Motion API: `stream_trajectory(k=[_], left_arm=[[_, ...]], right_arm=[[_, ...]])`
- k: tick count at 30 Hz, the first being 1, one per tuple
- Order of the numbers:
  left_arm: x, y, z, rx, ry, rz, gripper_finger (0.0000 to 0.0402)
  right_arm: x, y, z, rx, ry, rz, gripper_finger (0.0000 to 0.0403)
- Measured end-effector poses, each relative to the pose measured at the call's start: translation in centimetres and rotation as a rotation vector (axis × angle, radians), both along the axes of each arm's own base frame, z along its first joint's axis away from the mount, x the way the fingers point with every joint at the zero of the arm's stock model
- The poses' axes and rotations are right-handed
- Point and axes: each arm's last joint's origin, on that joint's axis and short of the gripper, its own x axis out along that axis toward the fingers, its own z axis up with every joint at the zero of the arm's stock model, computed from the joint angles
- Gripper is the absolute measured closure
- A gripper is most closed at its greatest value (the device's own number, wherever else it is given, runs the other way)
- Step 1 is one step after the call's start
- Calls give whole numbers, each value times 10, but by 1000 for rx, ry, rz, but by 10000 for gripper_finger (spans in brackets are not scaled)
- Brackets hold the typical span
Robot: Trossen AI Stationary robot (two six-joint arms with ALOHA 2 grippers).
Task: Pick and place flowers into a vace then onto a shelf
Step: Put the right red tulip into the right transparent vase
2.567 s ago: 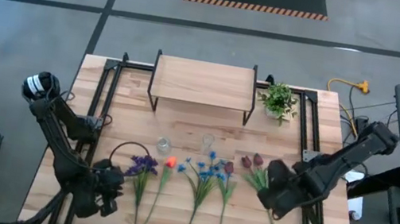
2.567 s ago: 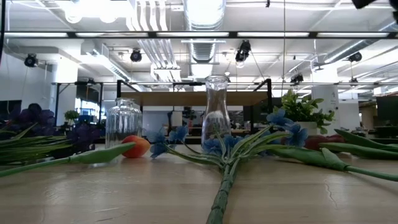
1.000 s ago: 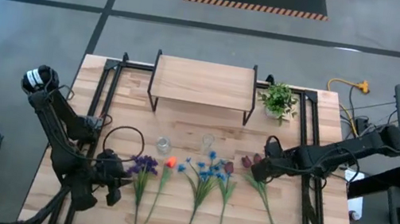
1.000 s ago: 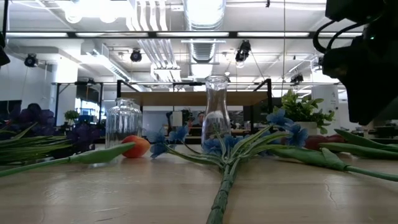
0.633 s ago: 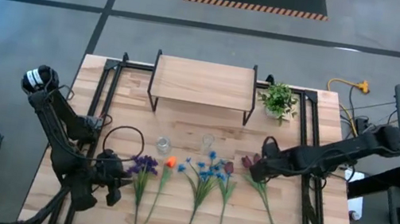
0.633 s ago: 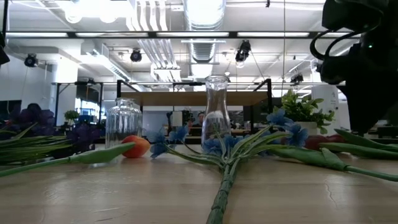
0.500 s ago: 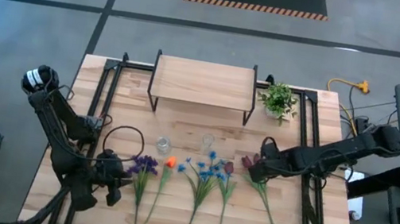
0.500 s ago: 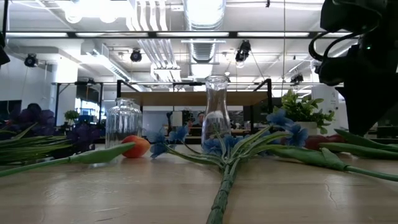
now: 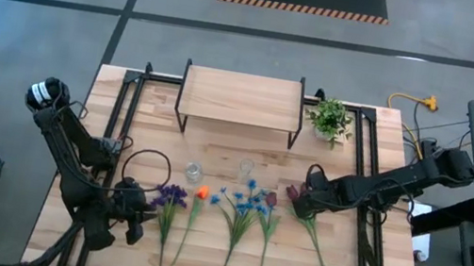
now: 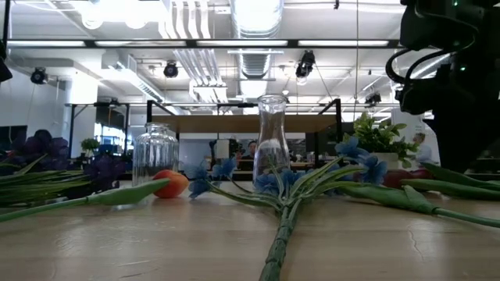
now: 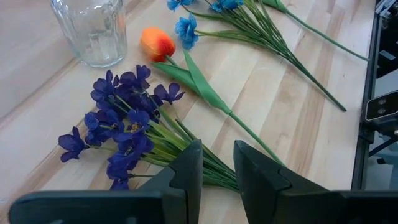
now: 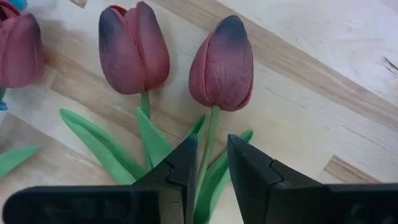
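The flowers lie in a row on the table in front of two glass vases, a jar (image 9: 193,173) and a bottle (image 9: 247,168). They are a purple cluster (image 9: 172,196), an orange bud (image 9: 203,192), blue blooms (image 9: 245,201) and dark red tulips (image 9: 297,192). My left gripper (image 11: 217,165) is nearly closed beside the purple cluster (image 11: 124,134), its fingers on either side of the stems. My right gripper (image 12: 211,158) is nearly closed over the tulips, its fingers on either side of one tulip's stem (image 12: 209,134). The wooden shelf (image 9: 241,97) stands at the far edge.
A leafy potted plant (image 9: 330,119) stands right of the shelf. Black rails (image 9: 128,116) run along the table's left and right sides. A black cable loop (image 9: 149,176) lies near my left gripper. Bare wood (image 9: 234,152) lies between shelf and vases.
My right gripper has eased a little toward the table's left, closer over the dark red tulips. The flowers and vases lie as before.
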Motion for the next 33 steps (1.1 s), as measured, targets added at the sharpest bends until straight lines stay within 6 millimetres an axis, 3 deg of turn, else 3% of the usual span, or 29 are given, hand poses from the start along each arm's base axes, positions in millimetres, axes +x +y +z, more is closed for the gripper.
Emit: stream_trajectory(k=[12,23,33], left_arm=[[0,0,0,-1,0,0,327],[0,0,0,0,0,0,327],[0,0,0,0,0,0,327]], right_arm=[[-4,-1,-8,20,3,-8,339],[-5,-1,-11,21,-5,4,391],[-3,-1,13,11,-130,17,393]])
